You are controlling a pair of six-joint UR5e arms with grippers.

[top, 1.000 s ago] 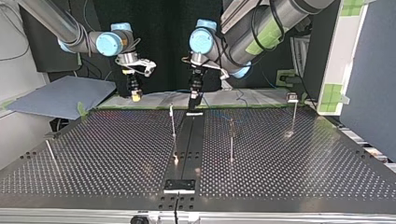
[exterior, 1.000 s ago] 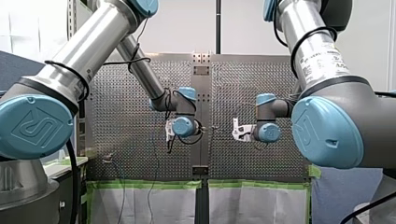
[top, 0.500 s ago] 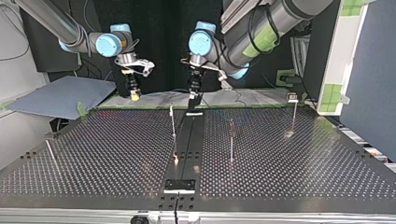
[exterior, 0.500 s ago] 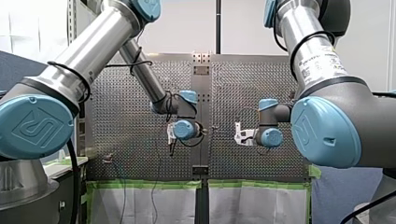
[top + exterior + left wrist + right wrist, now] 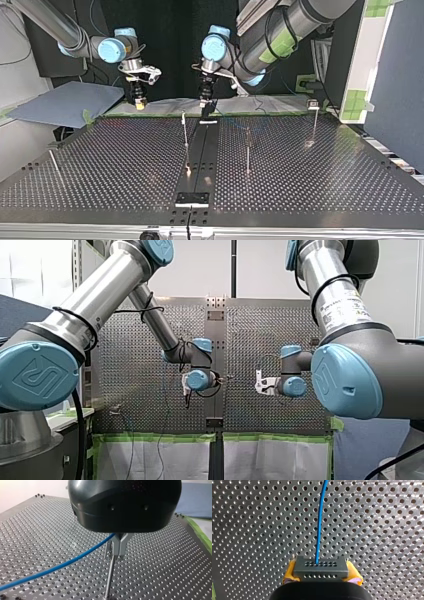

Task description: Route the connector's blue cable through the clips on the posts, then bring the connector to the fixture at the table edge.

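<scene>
In the right wrist view a dark grey connector (image 5: 321,566) with rows of small holes sits between the yellow pads (image 5: 290,573) of my right gripper (image 5: 321,576), which is shut on it. The blue cable (image 5: 319,517) leaves the connector and runs ahead over the perforated table. My left gripper (image 5: 115,555) has its metal fingers shut on the blue cable (image 5: 62,566), just above a thin metal post (image 5: 110,577). In the top view my right gripper (image 5: 140,104) hangs at the far left, and my left gripper (image 5: 205,111) hangs over the far end of the centre strip.
Thin posts stand on the table (image 5: 320,180) in the top view: one (image 5: 185,131) beside the centre strip, one (image 5: 247,150) right of it, one topped by a clip (image 5: 313,104) at far right. A black plate (image 5: 192,198) lies at the near edge. A slanted rod (image 5: 55,167) stands near left.
My right gripper has shifted toward the top view's left with the connector. My left gripper has moved slightly toward the top view's left, still holding the cable.
</scene>
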